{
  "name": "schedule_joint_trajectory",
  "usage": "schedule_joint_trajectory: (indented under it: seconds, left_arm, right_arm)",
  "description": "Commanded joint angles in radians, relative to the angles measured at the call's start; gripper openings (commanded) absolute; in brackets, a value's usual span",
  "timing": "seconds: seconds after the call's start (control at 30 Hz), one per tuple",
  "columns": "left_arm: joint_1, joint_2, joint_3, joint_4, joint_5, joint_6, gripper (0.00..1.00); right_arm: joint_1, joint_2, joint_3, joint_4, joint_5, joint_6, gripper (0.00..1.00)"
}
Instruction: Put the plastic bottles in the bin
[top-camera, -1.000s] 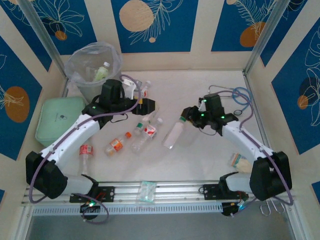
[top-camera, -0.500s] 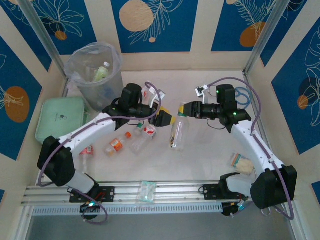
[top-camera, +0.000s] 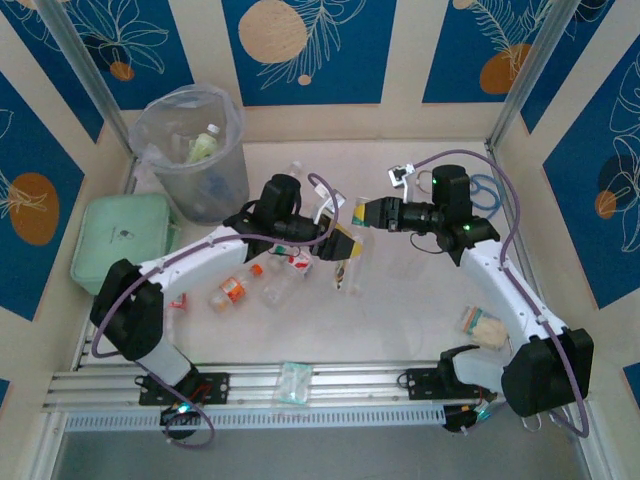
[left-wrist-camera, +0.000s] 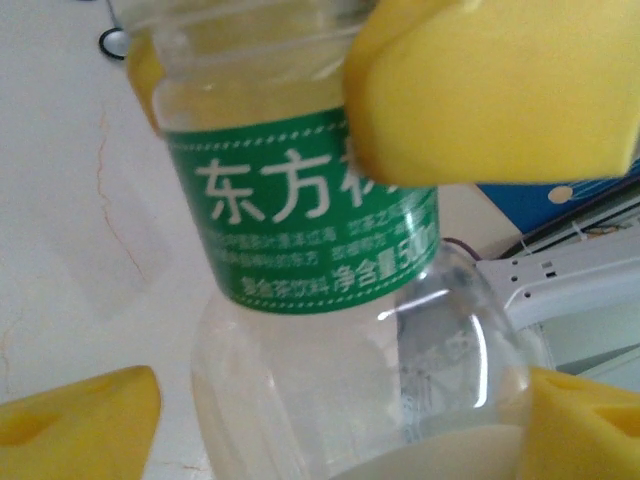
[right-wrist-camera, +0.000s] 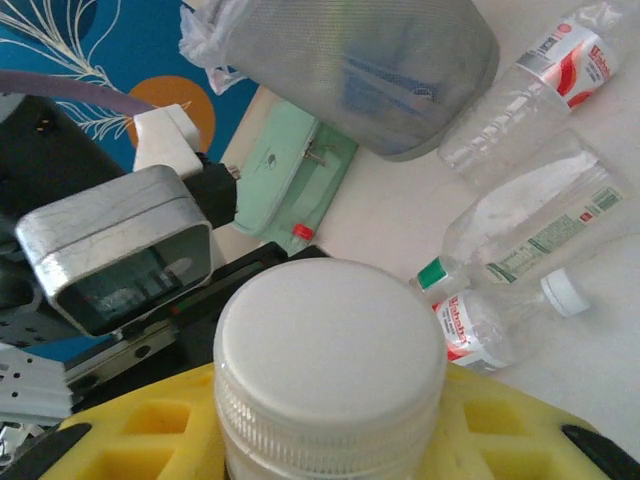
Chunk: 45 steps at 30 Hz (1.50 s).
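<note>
Where the two arms meet over the middle of the table, a clear plastic green-label bottle is held between them. The right gripper is clamped on its neck just under the white cap, with the yellow pads snug against it. The left gripper reaches in from the opposite side, its jaws apart and straddling the bottle's lower body, with a clear gap beside one pad. Well apart from this, in the back left corner, stands the bin, round, grey and lined with a bag; a pale green bottle lies inside. Several small bottles lie on the table under the left arm, near a mint-green box.
</note>
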Motion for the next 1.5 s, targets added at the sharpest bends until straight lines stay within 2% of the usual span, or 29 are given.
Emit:
schedule_joint_trajectory:
  seconds: [0.0, 0.1, 0.17, 0.2, 0.3, 0.33, 0.47, 0.5, 0.53, 0.67, 0.77, 0.93, 1.1, 1.23, 1.47]
  left_arm:
    - [-0.009, 0.015, 0.027, -0.031, -0.024, 0.043, 0.7]
    - [-0.007, 0.014, 0.033, -0.04, -0.033, 0.055, 0.58]
    - [-0.006, 0.013, 0.037, -0.042, -0.034, 0.056, 0.56]
    - [-0.004, 0.014, 0.041, -0.044, -0.037, 0.056, 0.55]
    - [0.01, 0.011, 0.057, -0.061, -0.047, 0.059, 0.5]
    - [0.017, 0.011, 0.068, -0.068, -0.048, 0.062, 0.49]
    - [0.046, 0.001, 0.117, -0.119, -0.071, 0.101, 0.49]
    - [0.055, -0.002, 0.133, -0.132, -0.08, 0.111, 0.48]
    - [0.067, -0.005, 0.148, -0.14, -0.088, 0.116, 0.46]
    - [0.147, -0.018, 0.22, -0.123, -0.074, 0.078, 0.41]
    - [0.227, -0.021, 0.31, -0.13, -0.095, 0.047, 0.35]
    - [0.372, -0.025, 0.505, -0.217, -0.237, 0.111, 0.23]
    - [0.516, -0.004, 0.638, -0.246, -0.358, 0.147, 0.0]
    - [0.597, 0.076, 0.786, -0.348, -0.509, 0.221, 0.0]
    - [0.731, 0.219, 0.901, -0.377, -0.516, 0.204, 0.0]
  right_arm:
    - [0.019, -0.001, -0.009, 0.027, -0.009, 0.043, 0.08]
    - [0.019, -0.003, -0.008, 0.023, -0.005, 0.05, 0.08]
    - [0.018, -0.002, -0.004, 0.011, -0.004, 0.054, 0.1]
    - [0.016, 0.0, 0.001, -0.003, -0.002, 0.051, 0.14]
    - [0.002, -0.009, 0.014, -0.053, 0.015, 0.033, 0.39]
    - [-0.006, -0.017, 0.017, -0.071, 0.022, 0.025, 0.52]
    - [-0.06, -0.076, 0.016, -0.138, 0.035, -0.004, 0.89]
    - [-0.078, -0.095, 0.012, -0.154, 0.035, -0.012, 0.97]
    - [-0.098, -0.113, 0.008, -0.171, 0.038, -0.018, 1.0]
    - [-0.161, -0.165, -0.009, -0.22, 0.046, -0.033, 0.99]
    - [-0.171, -0.18, -0.027, -0.241, 0.053, -0.042, 0.99]
    - [-0.168, -0.192, -0.06, -0.249, 0.066, -0.044, 0.99]
    - [-0.169, -0.22, -0.07, -0.276, 0.088, -0.057, 1.0]
    - [-0.171, -0.233, -0.071, -0.315, 0.092, -0.083, 1.0]
    - [-0.178, -0.282, -0.087, -0.364, 0.111, -0.105, 1.0]
